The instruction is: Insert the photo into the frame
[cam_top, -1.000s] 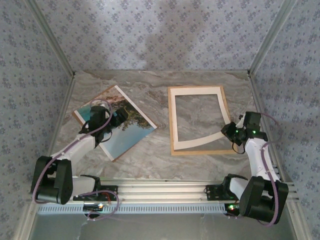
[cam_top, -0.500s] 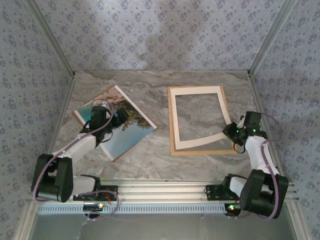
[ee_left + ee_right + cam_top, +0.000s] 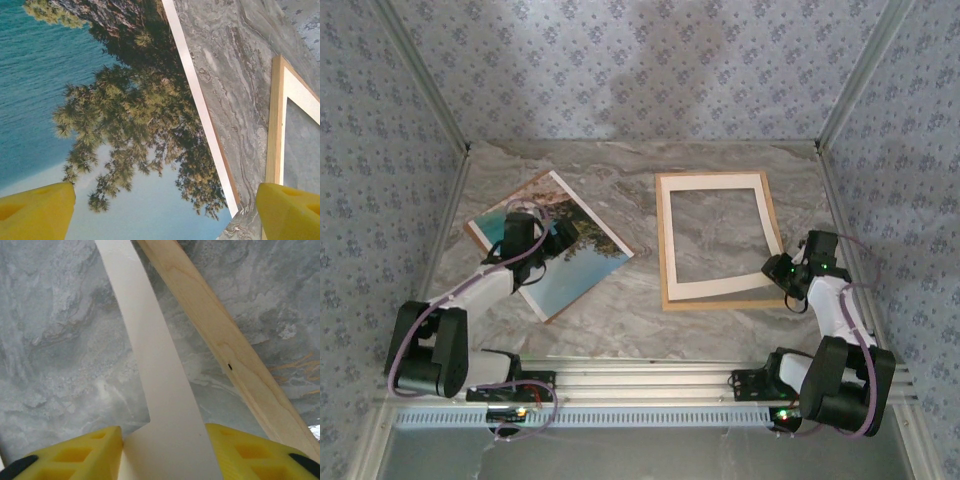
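The photo, sea and trees with a pale border, lies slanted on the left of the table on a brown board. My left gripper hovers open over it, its yellow fingers spread wide above the printed trees. The frame, light wood, lies flat at centre right with a cream mat inside it. My right gripper is at the frame's near right corner. It is open, and the mat's corner lies between its yellow fingers, beside the wooden rail.
Patterned walls and metal rails close the marbled table on three sides. Bare marble lies between the photo and the frame. The frame's right side runs close to the right wall rail.
The mat's near right corner, lifted and bowed before, has come lower but is still raised. My right gripper has opened and eased back toward the near edge. The left arm has barely moved.
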